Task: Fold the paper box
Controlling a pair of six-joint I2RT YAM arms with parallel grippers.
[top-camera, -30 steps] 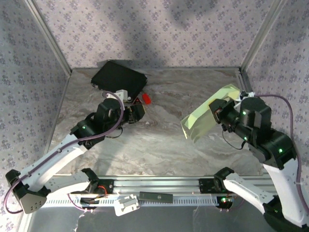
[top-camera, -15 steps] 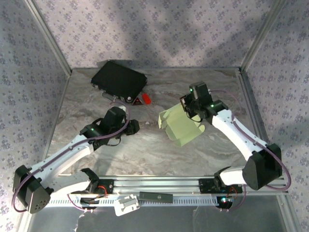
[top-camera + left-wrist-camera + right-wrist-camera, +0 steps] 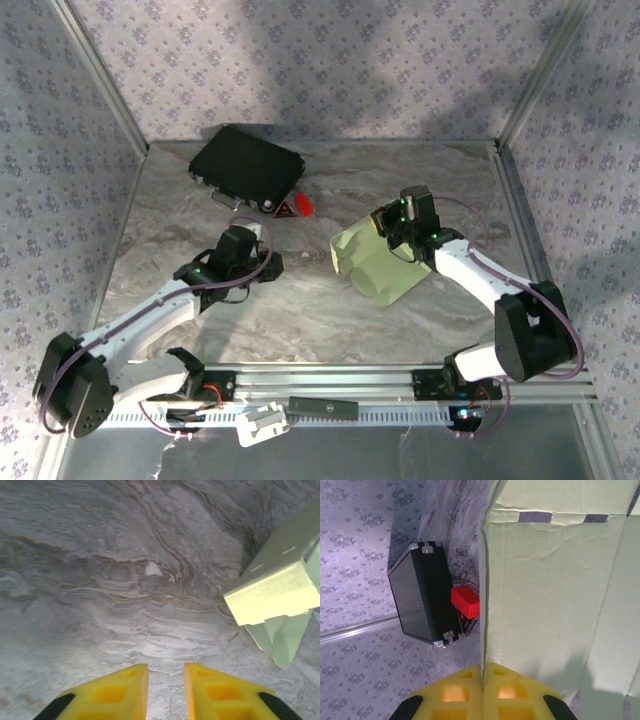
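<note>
- Pale light-green thin cardboard paper box [image 3: 378, 270]: partly formed, right of centre in the top view, apparently resting on the grey marbled table [image 3: 300, 320] with its upper right edge lifted.
- Right gripper [image 3: 392, 226] at that lifted edge. In the right wrist view, yellow pads pressed together on the rim of an upright panel [image 3: 545, 590]; pinched shut on the cardboard.
- Left gripper [image 3: 272, 262] left of the box, near but apart. Left wrist view: yellow fingers [image 3: 120, 690] parted by a narrow gap, nothing between them, bare marble below.
- Box at the right edge of the left wrist view [image 3: 272, 592], a loose flap hanging at its lower right.
- Step judged: steadying the box with the right so the left can work a flap.
- To do it well: keep the right pinch firm, without crumpling the thin panel; open the left wider before approach; press along the scored crease, not the panel middle.
- Black rectangular hard case [image 3: 247, 165] and small red block [image 3: 303, 204] in the upper left, well apart from the box.
</note>
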